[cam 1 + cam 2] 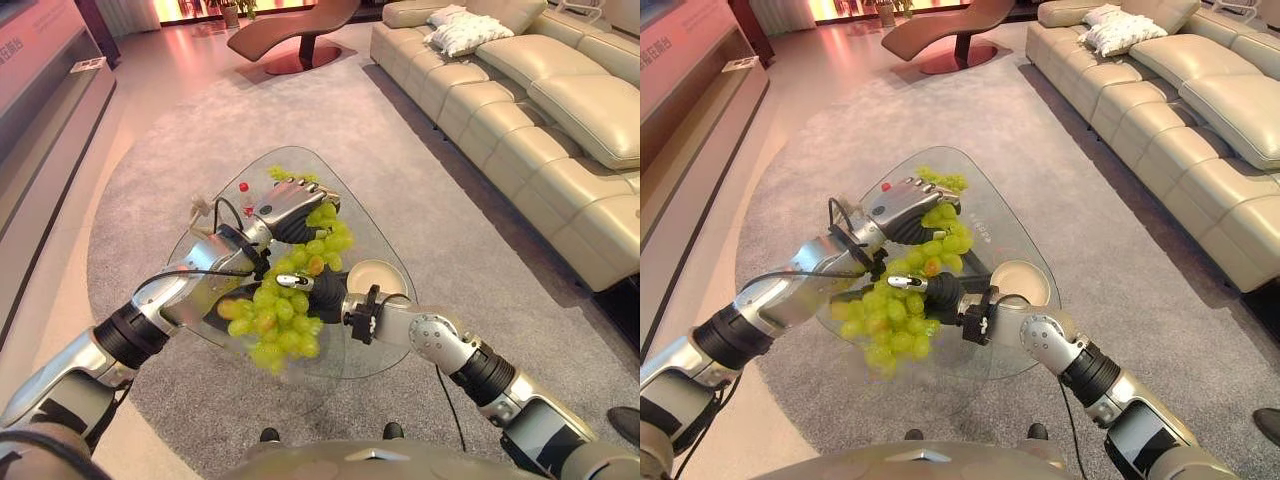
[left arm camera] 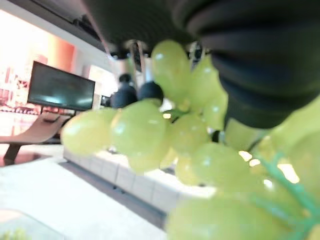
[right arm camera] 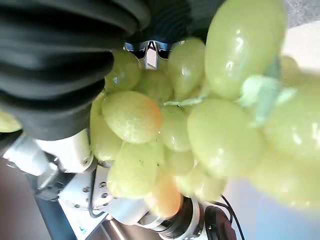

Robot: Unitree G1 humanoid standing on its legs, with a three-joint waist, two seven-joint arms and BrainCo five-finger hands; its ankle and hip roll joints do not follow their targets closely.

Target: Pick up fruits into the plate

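Above a glass table [image 1: 385, 235], my left hand [image 1: 285, 205] is shut on a bunch of green grapes [image 1: 328, 238] that hangs under its fingers. Just in front of it, my right hand [image 1: 325, 292] is closing on the same bunch of green grapes [image 1: 275, 325], which also hangs to its left. The bunch reaches from hand to hand. Grapes [image 2: 140, 130] crowd the left wrist view, and grapes [image 3: 220, 135] crowd the right wrist view too. A round cream plate [image 1: 390, 272] rests on the glass just right of my right hand. More green grapes [image 1: 285, 173] lie at the table's far corner.
A small red-capped bottle [image 1: 243, 190] stands on the far part of the table. A beige sofa [image 1: 540, 110] runs along the right, a brown lounge chair [image 1: 295, 30] stands at the back, and a low cabinet [image 1: 40, 100] lines the left. A person's shoe [image 1: 625, 425] shows at bottom right.
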